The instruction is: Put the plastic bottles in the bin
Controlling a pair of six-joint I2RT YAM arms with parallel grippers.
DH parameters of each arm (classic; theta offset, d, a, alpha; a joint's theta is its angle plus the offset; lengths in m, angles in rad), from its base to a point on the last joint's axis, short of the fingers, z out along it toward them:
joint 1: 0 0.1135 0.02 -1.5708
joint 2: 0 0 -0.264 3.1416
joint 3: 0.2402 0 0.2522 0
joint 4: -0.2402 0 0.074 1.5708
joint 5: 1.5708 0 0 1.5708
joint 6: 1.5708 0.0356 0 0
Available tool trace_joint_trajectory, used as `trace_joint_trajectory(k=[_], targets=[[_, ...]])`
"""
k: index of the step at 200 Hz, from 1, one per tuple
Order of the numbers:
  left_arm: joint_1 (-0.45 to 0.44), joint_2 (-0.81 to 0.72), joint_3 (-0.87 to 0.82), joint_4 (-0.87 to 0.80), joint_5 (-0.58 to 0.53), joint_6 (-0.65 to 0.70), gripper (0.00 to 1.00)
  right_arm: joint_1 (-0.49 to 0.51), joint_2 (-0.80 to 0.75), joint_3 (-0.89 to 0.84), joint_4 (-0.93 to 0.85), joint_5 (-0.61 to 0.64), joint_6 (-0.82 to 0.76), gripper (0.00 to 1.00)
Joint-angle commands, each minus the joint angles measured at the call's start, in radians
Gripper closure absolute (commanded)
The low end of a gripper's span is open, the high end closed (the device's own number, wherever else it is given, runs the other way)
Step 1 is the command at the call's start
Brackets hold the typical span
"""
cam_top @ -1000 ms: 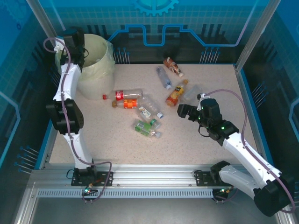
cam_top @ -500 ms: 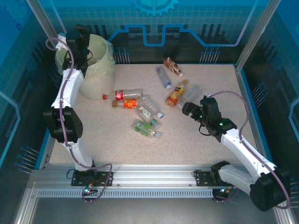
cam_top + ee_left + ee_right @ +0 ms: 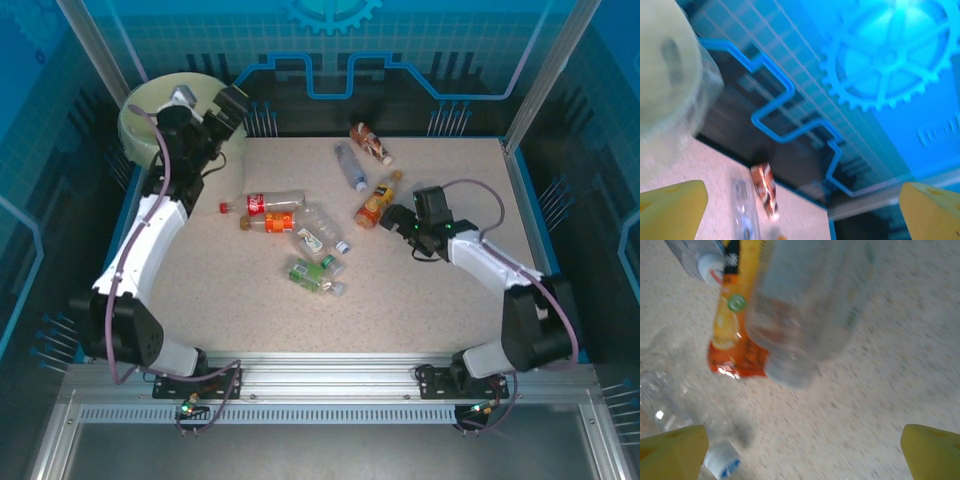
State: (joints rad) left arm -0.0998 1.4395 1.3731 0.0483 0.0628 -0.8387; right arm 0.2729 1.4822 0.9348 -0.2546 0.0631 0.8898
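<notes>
Beside the bin (image 3: 140, 108) we find the left gripper (image 3: 228, 106) spread wide and empty; the right gripper (image 3: 397, 219), equally released, hangs just beside an orange-labelled bottle (image 3: 375, 204), other plastic bottles (image 3: 310, 238) scattered between.

Top: high behind bases (image 3: 185, 378), down on table (image 3: 420, 300). Left wrist: faces back wall (image 3: 880, 50). Right wrist: close over orange bottle (image 3: 735, 320), shared with top.
</notes>
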Motion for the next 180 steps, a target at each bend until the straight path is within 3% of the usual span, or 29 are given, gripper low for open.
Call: trace_joint_trajectory(k=[1,26,44,84,129,180], targets=[[-0.034,-0.056,-0.074,-0.050,0.069,0.082,0.01,-0.005,0.081,0.089,0.029,0.054,0.054,0.00],[-0.045,-0.104,-0.145,-0.082,0.058,0.103,0.01,0.002,0.183,0.171,-0.029,0.205,0.107,0.00],[-0.045,-0.135,-0.147,-0.150,0.020,0.162,0.01,0.005,0.248,0.221,-0.069,0.247,0.128,0.00],[-0.045,-0.198,-0.144,-0.226,-0.074,0.262,0.01,0.000,0.358,0.316,-0.113,0.216,0.051,0.00],[-0.046,-0.192,-0.132,-0.285,-0.066,0.291,0.01,-0.003,0.364,0.314,-0.158,0.246,-0.026,0.00],[-0.049,-0.176,-0.134,-0.299,-0.044,0.286,0.01,-0.012,0.320,0.248,-0.125,0.259,-0.090,0.13]])
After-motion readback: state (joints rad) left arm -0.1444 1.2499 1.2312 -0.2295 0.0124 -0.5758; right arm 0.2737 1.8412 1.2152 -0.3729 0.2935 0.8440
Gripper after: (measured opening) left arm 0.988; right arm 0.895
